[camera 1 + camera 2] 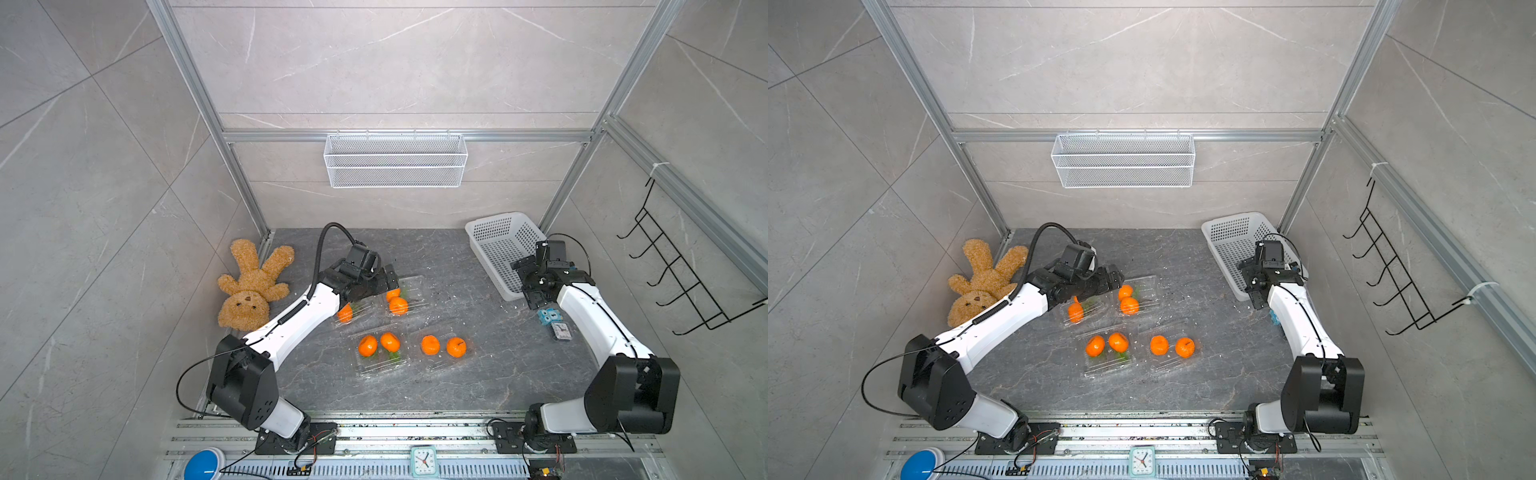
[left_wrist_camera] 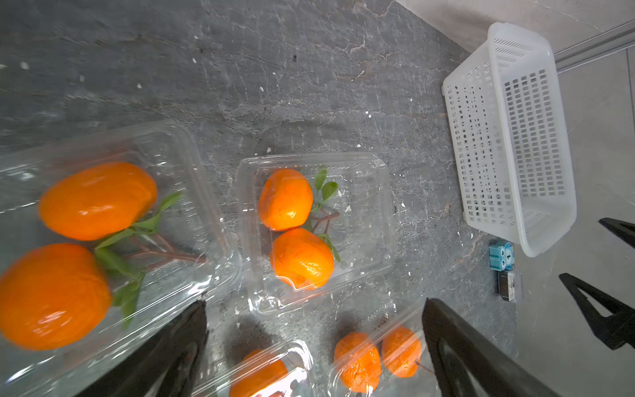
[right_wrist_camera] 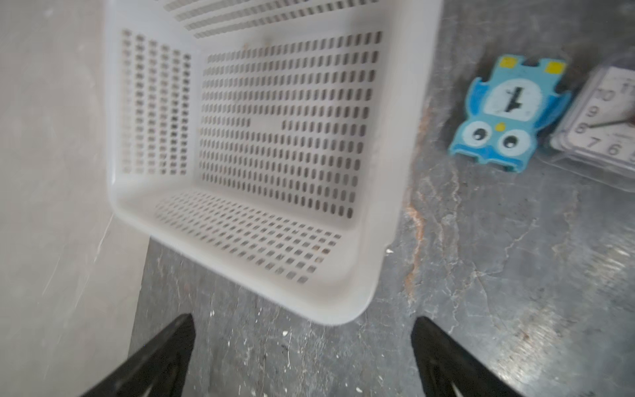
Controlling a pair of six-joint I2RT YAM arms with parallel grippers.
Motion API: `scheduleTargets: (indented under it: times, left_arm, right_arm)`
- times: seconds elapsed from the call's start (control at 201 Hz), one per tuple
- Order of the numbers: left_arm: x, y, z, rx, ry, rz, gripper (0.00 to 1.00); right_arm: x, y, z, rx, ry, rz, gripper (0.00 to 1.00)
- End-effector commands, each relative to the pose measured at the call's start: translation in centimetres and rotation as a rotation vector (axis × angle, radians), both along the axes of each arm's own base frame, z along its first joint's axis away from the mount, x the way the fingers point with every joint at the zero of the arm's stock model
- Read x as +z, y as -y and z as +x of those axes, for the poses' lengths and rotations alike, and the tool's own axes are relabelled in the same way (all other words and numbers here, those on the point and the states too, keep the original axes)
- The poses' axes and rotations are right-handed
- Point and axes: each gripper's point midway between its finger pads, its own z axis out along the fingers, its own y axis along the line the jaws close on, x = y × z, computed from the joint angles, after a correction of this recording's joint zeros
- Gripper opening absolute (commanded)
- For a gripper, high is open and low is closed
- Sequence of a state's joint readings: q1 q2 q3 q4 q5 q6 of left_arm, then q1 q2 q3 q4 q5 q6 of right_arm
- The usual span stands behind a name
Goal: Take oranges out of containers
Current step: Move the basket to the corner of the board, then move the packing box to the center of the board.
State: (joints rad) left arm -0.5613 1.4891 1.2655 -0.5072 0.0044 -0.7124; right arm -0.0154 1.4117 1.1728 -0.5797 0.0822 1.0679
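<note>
- Desk (image 1: 457,386): dark grey stone top inside an alu frame.
- L arm (image 1: 299,320) reaches from the front-L corner twd mid-desk. R arm (image 1: 590,316) runs up along the R edge.
- Wire mesh basket (image 1: 395,160): white, hung on the back rail above the desk.
- White perforated basket (image 1: 490,226): on the desk at the back-R corner.
- Teddy bear (image 1: 251,286): brown, lying at the L edge nr the back-L corner.
- Containers: 4 clear clamshells in a 2x2 block mid-desk.
  - Back-L (image 1: 357,309) is partly under the L arm.
  - The others are back-R (image 1: 415,289), front-L (image 1: 380,368) and front-R (image 1: 436,363).
  - Lids up or down: can't tell.
- L gripper (image 2: 314,302): fingers spread wide, nothing btwn them. It hangs over the back row, at the back-R container's L side.
- R gripper (image 3: 303,317): fingers spread wide, only bare desk btwn them. It sits just short of the perforated basket's front corner, nr the R edge.
- Oranges: every one seen sits inside a container.
  - Back-L pair (image 2: 98,201) has green leaves.
  - Back-R pair (image 1: 399,306).
  - Front-L pair (image 1: 368,346).
  - Front-R pair (image 1: 456,347).
- Owl clock (image 3: 508,113): blue, flat on the desk by the R edge, just front of the perforated basket.
- Small clock (image 3: 608,120): clear case, right beside the owl.
</note>
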Motion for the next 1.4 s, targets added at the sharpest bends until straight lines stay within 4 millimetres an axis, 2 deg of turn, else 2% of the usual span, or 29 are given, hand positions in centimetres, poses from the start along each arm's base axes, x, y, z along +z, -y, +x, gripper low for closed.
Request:
scheduleTargets:
  times: [0.0, 0.05, 0.105, 0.219, 0.319, 0.384, 0.484, 0.583, 0.713, 0.937, 1.077, 1.187, 1.391]
  left_arm:
    - [2.7, -3.1, -1.9, 0.018, 0.033, 0.104, 1.0]
    - [2.6, -4.3, -2.7, 0.041, 0.018, 0.14, 1.0]
    - [1.8, -6.1, -3.8, 0.082, -0.019, 0.177, 1.0]
    - [-0.8, -9.8, -6.6, 0.182, -0.159, 0.167, 1.0]
    - [-2.3, -12.0, -8.7, 0.238, -0.196, 0.124, 1.0]
    - [-2.6, -13.0, -9.6, 0.269, -0.192, 0.092, 1.0]
    - [-3.4, -13.7, -10.1, 0.293, -0.204, 0.009, 1.0]
    - [-4.8, -12.5, -9.9, 0.286, -0.242, -0.1, 1.0]
    - [-6.4, -12.2, -9.2, 0.312, -0.272, -0.132, 1.0]
    - [-8.9, -12.0, -6.7, 0.329, -0.316, -0.164, 1.0]
    - [-9.6, -11.5, -4.3, 0.334, -0.311, -0.204, 1.0]
    - [-10.3, -11.5, -2.6, 0.346, -0.324, -0.196, 1.0]
    - [-10.1, -12.5, 1.9, 0.388, -0.303, -0.206, 1.0]
  right_arm:
    - [3.5, -5.1, 0.9, 0.303, 0.093, -0.113, 1.0]
    - [3.7, -7.7, 0.7, 0.421, 0.094, -0.146, 1.0]
    - [3.5, -11.8, 0.5, 0.6, 0.115, -0.178, 1.0]
    - [1.2, -18.9, -1.8, 0.883, 0.091, -0.283, 1.0]
    - [-0.8, -23.6, -4.3, 1.058, 0.097, -0.34, 1.0]
    - [-2.1, -25.3, -5.7, 1.116, 0.09, -0.353, 1.0]
    - [-4.4, -26.3, -7.0, 1.167, 0.038, -0.355, 1.0]
    - [-6.3, -26.6, -7.4, 1.203, -0.005, -0.358, 1.0]
    - [-7.7, -27.2, -6.6, 1.243, -0.033, -0.393, 1.0]
    - [-9.8, -29.7, -4.7, 1.285, -0.048, -0.365, 1.0]
    - [-10.2, -31.1, -3.1, 1.293, -0.027, -0.361, 1.0]
    - [-9.9, -33.2, -1.7, 1.308, 0.008, -0.321, 1.0]
    - [-9.0, -37.3, 1.8, 1.299, 0.067, -0.241, 1.0]
